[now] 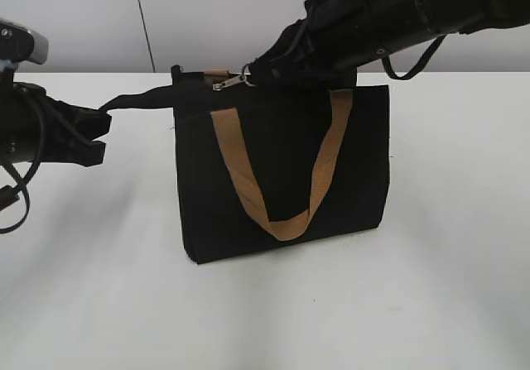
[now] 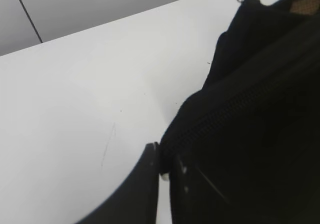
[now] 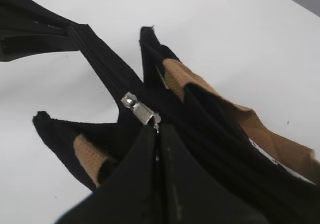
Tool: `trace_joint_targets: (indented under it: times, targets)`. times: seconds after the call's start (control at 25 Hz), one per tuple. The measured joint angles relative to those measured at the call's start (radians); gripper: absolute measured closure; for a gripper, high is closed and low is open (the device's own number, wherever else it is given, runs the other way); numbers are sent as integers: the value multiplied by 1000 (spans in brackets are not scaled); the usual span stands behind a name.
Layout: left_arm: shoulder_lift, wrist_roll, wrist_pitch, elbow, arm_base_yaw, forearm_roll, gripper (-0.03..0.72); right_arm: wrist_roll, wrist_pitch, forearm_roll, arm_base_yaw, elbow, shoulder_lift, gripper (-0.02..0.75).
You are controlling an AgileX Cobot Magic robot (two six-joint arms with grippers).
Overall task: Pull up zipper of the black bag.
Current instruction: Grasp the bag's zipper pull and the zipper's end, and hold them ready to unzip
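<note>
The black bag stands upright on the white table, its tan handle hanging down the front. The silver zipper sits on the top edge near the bag's left corner; it also shows in the right wrist view. My right gripper reaches in from the upper right and is shut on the zipper's pull end. My left gripper is at the left, shut on the black tail of the zip track, stretched out from the bag's top left corner. In the left wrist view its jaws pinch black fabric.
The white table extends around the bag on all sides. A pale wall with a dark vertical seam rises behind the table's far edge. The right arm's body and a loose cable hang over the bag's top right.
</note>
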Motion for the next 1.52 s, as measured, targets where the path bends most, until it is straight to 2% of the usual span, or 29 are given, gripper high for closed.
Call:
trace_joint_targets:
  times: [0.16, 0.52, 0.72, 1.08, 1.4, 1.52]
  targets:
    - [0, 0, 0, 0, 0, 0, 670, 11, 53, -17, -54, 0, -1, 738]
    - [0, 0, 1, 4, -1, 0, 670, 194, 153, -186, -192, 0, -2, 738]
    - [-2, 0, -7, 24, -1, 0, 670, 227, 183, -200, -253, 0, -5, 738]
    - [-2, 0, -5, 31, -1, 0, 670, 246, 185, -204, -308, 0, -5, 738]
    - [-2, 0, -1, 31, -2, -30, 669, 255, 214, -191, -311, 0, -13, 736]
    - [-5, -1, 21, 32, -10, -101, 592, 256, 216, -193, -304, 0, -45, 666]
